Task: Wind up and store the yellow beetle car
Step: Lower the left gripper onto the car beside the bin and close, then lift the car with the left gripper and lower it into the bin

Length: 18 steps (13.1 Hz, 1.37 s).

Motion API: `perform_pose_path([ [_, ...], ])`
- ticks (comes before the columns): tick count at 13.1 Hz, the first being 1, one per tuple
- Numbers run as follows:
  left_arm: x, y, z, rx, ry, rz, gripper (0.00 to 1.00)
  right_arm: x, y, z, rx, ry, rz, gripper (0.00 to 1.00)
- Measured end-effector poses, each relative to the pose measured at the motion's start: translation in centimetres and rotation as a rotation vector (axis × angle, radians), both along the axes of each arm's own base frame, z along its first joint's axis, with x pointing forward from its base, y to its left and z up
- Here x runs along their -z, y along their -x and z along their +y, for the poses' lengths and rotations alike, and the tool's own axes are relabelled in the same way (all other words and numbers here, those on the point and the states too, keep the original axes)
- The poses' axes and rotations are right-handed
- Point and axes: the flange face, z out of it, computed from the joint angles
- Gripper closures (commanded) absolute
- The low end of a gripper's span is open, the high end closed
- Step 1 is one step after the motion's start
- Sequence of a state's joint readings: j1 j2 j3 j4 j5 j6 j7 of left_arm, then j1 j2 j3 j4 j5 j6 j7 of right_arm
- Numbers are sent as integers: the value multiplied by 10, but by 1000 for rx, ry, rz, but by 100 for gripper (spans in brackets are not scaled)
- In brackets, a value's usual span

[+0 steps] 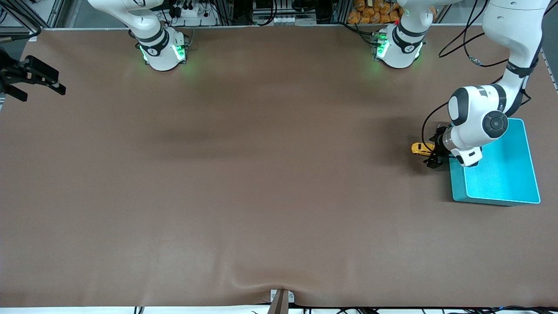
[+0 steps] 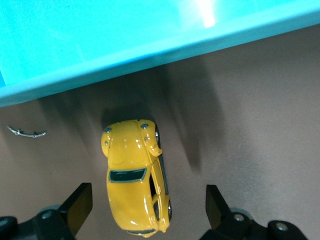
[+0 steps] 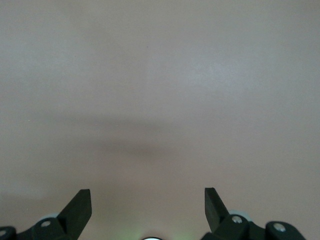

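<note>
Our left gripper (image 2: pixel 145 210) stands wide open and holds nothing, one finger (image 2: pixel 77 206) on each side of the car (image 2: pixel 135 175) with clear gaps to both flanks. We hang low over the table (image 1: pixel 261 174), just beside the wall of the bin (image 1: pixel 529 161), at the left arm's end of the table.

The car sits on its wheels on the table, close to the bin but not touching it, on the side toward the right arm's end. A thin bit of bent wire (image 2: pixel 26 132) lies on the table near it; we cannot tell what it is.

We judge the car light and rigid, with a glossy, rounded shell that could slip under a pinch on its curved roof. The flat door sides, low between the wheels, look like the best place to close on, and our fingers already line up with them.

Its long axis runs roughly square to the bin wall and along the gap between our fingers. The rounded end with two small lamps points toward the bin, the other end toward our wrist.

Our right gripper (image 3: pixel 147 207) waits open and empty over bare table at the right arm's end.
</note>
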<state>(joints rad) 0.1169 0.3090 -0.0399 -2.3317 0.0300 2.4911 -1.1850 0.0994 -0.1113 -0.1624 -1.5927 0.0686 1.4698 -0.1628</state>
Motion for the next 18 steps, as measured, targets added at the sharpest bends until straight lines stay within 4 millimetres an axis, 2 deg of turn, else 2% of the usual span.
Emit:
perform_pose_path([
  [1,2,1,0,0,0,4,1,-1,-1,-6,12,1,-15,0],
  [2,3,1,0,0,1,7,8,-2,-2,-11,22,1,-22,0],
  [6,6,2,0,-37,-4,11,49,-2,-2,-19,34,22,-27,0],
  [8,5,2,0,-40,-5,9,75,-2,-3,-20,32,63,-31,0],
  [10,4,1,0,-40,-5,5,96,-2,-3,-19,29,70,-33,0],
  [11,2,-1,0,-40,-5,-1,100,-2,-3,-18,28,70,-33,0],
  [15,-10,-13,-12,-17,-4,-42,100,1,-3,-16,25,70,-28,0],
  [17,-35,-25,-19,-2,-7,-45,100,3,-4,-14,20,70,-22,0],
  [18,-56,-32,-19,0,-9,-31,100,4,-4,-12,16,71,-21,0],
])
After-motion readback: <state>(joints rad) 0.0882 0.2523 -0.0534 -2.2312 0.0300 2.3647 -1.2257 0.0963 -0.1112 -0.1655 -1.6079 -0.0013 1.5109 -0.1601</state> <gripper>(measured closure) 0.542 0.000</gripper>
